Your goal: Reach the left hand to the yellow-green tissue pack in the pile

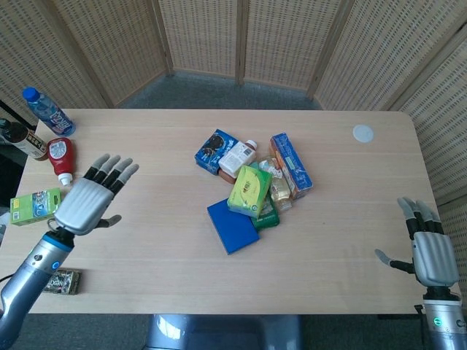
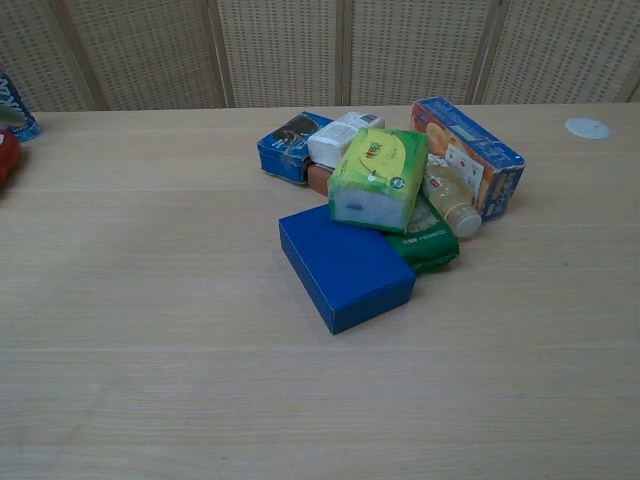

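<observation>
Presently we find the left hand [image 1: 89, 203] raised over the light wooden table [image 1: 146, 248] toward nine o'clock, fingers spread and holding nothing, well apart from the pile at centre. The yellow-green plastic tissue pack [image 1: 249, 190] sits tilted on top of that pile, leaning on a dark green packet [image 1: 267, 217] and just above a flat blue rectangular box [image 1: 233, 226]. We judge the chief risk to be a low, sweeping approach from nine o'clock: the hand could strike the blue box first and shunt the stack, or nudge the tilted pack off its perch. The right hand [image 1: 429, 251] hangs at the four o'clock edge, fingers likewise apart and empty. The chest view shows neither hand, so height above the table cannot be judged. A dark wrapped bar [image 1: 62, 283] is partly hidden behind the left forearm, and what lies beneath the pack is obscured.
</observation>
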`<state>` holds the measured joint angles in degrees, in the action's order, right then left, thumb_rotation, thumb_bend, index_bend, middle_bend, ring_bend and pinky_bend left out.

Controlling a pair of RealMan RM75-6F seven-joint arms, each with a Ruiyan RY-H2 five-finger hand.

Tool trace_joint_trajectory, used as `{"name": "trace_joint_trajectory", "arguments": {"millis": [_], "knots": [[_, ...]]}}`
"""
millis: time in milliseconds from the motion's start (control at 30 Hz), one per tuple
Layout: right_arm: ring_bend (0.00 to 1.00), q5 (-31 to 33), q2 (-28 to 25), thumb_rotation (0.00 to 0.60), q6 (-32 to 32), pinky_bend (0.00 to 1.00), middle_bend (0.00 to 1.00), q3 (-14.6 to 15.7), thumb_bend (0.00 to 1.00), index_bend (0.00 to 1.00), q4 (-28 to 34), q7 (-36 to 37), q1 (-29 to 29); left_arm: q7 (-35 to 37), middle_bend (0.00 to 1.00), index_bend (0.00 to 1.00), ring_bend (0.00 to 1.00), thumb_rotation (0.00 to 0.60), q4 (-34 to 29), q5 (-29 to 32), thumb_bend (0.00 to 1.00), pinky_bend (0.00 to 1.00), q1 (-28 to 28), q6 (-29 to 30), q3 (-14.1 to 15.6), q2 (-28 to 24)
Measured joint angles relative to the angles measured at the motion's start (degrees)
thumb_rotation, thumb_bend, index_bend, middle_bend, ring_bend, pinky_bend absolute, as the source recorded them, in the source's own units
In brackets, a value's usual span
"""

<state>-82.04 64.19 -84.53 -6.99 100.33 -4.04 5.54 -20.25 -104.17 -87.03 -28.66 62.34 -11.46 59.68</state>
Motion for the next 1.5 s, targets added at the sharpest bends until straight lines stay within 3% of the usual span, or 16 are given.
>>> {"name": "trace_joint_trajectory", "arguments": {"millis": [333, 533, 833, 1133, 1500], "knots": [[0.0, 3.36, -0.28, 0.525, 1.4, 0.0, 0.0, -1.05, 0.0, 0.0, -0.54, 0.67, 0.41, 14.69, 0.0, 0.0, 0.0, 0.6, 26.56, -18.89, 0.0, 0.0, -16.8, -5.3, 3.13, 12.95], [0.0, 4.65, -0.65, 0.522, 1.81, 0.0, 0.0, -1.43, 0.0, 0.0, -0.73, 1.19, 0.41, 24.04, 0.0, 0.0, 0.0, 0.6, 41.89, -24.59, 0.0, 0.0, -24.68, -4.14, 5.84, 22.12], [0.0, 6.52, -0.82, 0.525, 2.86, 0.0, 0.0, -1.93, 0.0, 0.0, -1.32, 1.85, 0.67, 34.06, 0.0, 0.0, 0.0, 0.6, 60.82, -28.16, 0.0, 0.0, -34.5, -1.79, 9.8, 34.42], [0.0, 6.87, -1.33, 0.52, 3.0, 0.0, 0.0, -2.19, 0.0, 0.0, -1.39, 3.06, 0.65, 37.39, 0.0, 0.0, 0.0, 0.6, 68.76, -27.97, 0.0, 0.0, -40.45, -2.6, 13.73, 40.6], [0.0, 7.09, -1.91, 0.525, 3.04, 0.0, 0.0, -2.34, 0.0, 0.0, -1.37, 4.15, 0.54, 36.0, 0.0, 0.0, 0.0, 0.6, 71.23, -25.56, 0.0, 0.0, -42.87, -4.71, 15.97, 43.28]]}}
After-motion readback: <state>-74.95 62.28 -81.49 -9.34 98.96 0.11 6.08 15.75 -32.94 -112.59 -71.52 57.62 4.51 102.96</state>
